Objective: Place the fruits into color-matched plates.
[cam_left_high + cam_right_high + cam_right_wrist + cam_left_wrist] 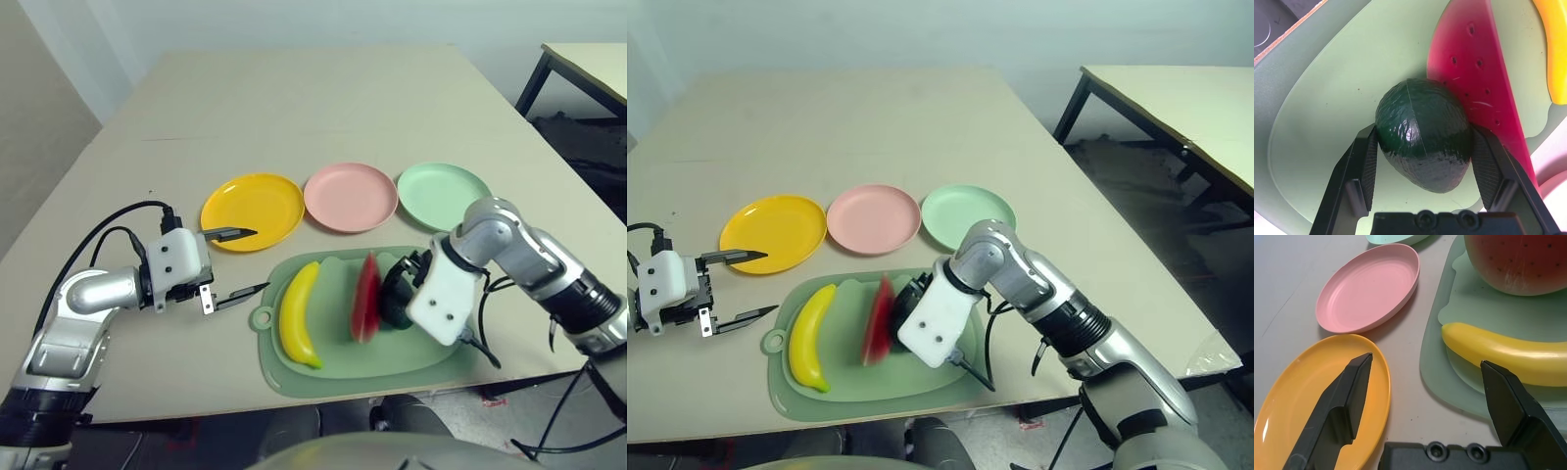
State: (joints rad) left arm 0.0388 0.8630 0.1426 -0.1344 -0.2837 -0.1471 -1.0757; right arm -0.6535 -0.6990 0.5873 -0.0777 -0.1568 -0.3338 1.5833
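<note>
The yellow banana (299, 313), the red watermelon wedge (366, 297) and the dark green avocado (1420, 122) lie on a green mat (343, 364). Behind the mat stand the yellow-orange plate (252, 211), the pink plate (350, 196) and the mint green plate (443, 194), each with nothing on it. My right gripper (1422, 142) is down on the mat, shut on the avocado, with a finger against each of its sides. The watermelon leans right beside it. Left of the mat my left gripper (258, 259) stands open by the yellow plate's near rim, holding nothing.
The mat has a ring tab (262, 318) at its left edge, near my left fingers. The table's front edge runs just below the mat. A second table (1176, 98) stands off to the right, across a gap.
</note>
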